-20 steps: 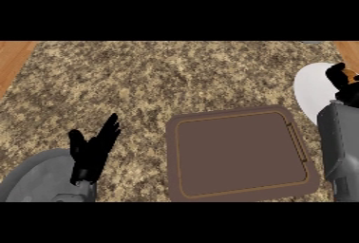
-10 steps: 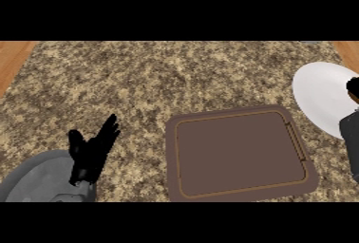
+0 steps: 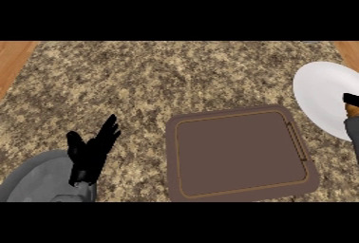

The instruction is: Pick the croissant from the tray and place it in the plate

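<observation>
Wooden strips (image 3: 14, 61) are showing at the upper left and upper right corners of the frame, bordering the speckled granite counter (image 3: 175, 80) that is filling most of the view.

In the lower left of the frame, the left hand (image 3: 89, 154) is resting above its grey forearm, fingers (image 3: 108, 132) pointing up and slightly to the right, straight and spread a little, holding nothing. It is sitting well apart from everything else on the counter.

Right of centre, in the lower half of the frame, the brown tray (image 3: 242, 190) is lying flat on the counter, a rounded square with a thin lighter line running just inside its rim. Its inner surface is showing plain brown all the way across.

At the right edge, in the upper half of the frame, the white plate (image 3: 322, 92) is lying on the counter, partly cut off by the frame edge, its lower left rim sitting near the tray's upper right corner.

At the far right edge, over the plate's lower part, only a black sliver of the right hand (image 3: 351, 99) is showing, with a small orange-brown patch just beneath it that is likely the croissant (image 3: 353, 110); too little is visible to be sure. Whether those fingers are wide, narrow or closed round anything cannot be told. A grey stretch of forearm is running down the edge below.
</observation>
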Motion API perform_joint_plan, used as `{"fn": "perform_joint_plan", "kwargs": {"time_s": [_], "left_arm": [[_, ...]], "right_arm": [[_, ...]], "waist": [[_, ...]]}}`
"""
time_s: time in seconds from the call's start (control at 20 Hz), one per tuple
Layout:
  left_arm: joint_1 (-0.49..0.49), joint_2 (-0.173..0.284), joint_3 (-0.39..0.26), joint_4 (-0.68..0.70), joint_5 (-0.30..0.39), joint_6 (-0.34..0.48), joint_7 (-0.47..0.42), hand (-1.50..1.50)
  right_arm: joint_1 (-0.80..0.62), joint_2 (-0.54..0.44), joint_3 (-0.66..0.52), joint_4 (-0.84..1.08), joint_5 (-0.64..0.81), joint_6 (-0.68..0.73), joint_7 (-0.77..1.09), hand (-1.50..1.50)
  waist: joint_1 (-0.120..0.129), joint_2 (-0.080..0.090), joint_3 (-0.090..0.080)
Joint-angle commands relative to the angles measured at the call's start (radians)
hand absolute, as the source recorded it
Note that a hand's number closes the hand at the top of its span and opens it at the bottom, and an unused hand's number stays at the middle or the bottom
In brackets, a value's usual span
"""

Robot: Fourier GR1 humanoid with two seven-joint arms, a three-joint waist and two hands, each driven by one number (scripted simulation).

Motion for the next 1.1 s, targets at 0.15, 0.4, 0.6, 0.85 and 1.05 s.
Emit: {"fn": "perform_joint_plan", "kwargs": {"time_s": [0.15,0.4,0.6,0.85,1.05], "left_arm": [[0.044,-0.002,-0.012,-0.026,-0.014,0.012,0.005,0.00],[-0.006,-0.017,0.003,0.022,-0.013,0.026,0.012,0.00],[-0.001,0.006,0.026,0.033,0.010,-0.013,-0.018,0.00],[0.023,0.009,0.038,-0.012,0.021,-0.003,0.021,0.00],[0.059,-0.013,0.008,-0.009,-0.024,0.016,-0.020,0.00]], "right_arm": [[0.024,0.027,-0.039,-0.152,-0.262,-0.054,-0.345,-1.50],[0.088,0.087,-0.089,-0.294,-0.534,-0.030,-0.548,-1.50],[0.172,0.146,-0.115,-0.410,-0.764,0.121,-0.723,-1.50],[0.341,0.274,-0.096,-0.588,-0.916,0.318,-0.863,-1.50],[0.433,0.356,-0.010,-0.686,-0.912,0.343,-0.820,-1.50]], "waist": [[0.004,-0.004,0.001],[-0.019,-0.004,-0.002],[-0.029,-0.010,-0.006],[-0.042,-0.020,-0.009],[-0.037,-0.019,-0.011]]}}
